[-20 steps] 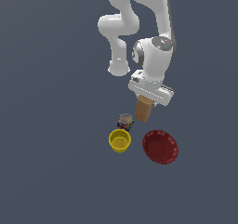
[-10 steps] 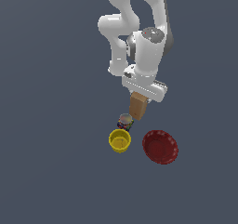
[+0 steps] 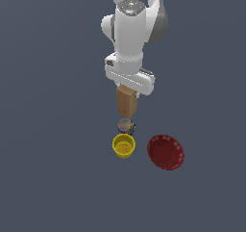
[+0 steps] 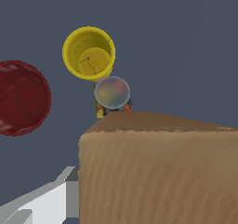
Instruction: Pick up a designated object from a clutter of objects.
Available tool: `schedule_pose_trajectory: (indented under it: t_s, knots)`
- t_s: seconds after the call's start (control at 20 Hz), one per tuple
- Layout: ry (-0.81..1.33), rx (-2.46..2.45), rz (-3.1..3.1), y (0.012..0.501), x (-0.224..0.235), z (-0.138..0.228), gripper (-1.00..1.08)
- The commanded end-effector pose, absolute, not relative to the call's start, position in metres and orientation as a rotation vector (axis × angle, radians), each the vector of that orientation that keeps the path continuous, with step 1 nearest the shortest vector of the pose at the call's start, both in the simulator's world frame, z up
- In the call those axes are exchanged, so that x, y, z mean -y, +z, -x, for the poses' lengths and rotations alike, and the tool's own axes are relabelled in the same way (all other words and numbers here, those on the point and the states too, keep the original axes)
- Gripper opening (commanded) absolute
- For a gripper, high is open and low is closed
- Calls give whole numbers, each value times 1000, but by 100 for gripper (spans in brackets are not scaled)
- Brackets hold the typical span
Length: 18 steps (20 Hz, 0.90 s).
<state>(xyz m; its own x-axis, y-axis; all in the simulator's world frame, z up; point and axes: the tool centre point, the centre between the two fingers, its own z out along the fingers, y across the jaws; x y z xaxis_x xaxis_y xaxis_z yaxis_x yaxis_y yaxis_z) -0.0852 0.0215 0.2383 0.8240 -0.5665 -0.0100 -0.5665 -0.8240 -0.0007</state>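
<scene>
While the tan box (image 3: 126, 103) is held clamped in the closed jaws of the gripper (image 3: 129, 87), low against the small can, a straight, steady lift is judged best, with no sideways swing over what lies beneath. Left on the plain grey floor (image 3: 53, 178) are noted the dark red bowl (image 3: 165, 152), the yellow cup (image 3: 124, 145), and the small can (image 3: 125, 125) touching the cup. No walls are shown.

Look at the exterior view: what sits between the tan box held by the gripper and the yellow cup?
The small multicoloured can sits between the tan box and the yellow cup. The wrist view shows the same order.
</scene>
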Motion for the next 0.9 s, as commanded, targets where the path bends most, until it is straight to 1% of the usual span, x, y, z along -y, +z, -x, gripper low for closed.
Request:
schedule_pose_trajectory:
  t_s: [0.0,0.6,0.85]
  knots:
    - [2,-931,2993,262,4,82,-100]
    - [2,-935,2997,360,124,68,-100]
    - [1,-936,2998,391,163,62,-100]
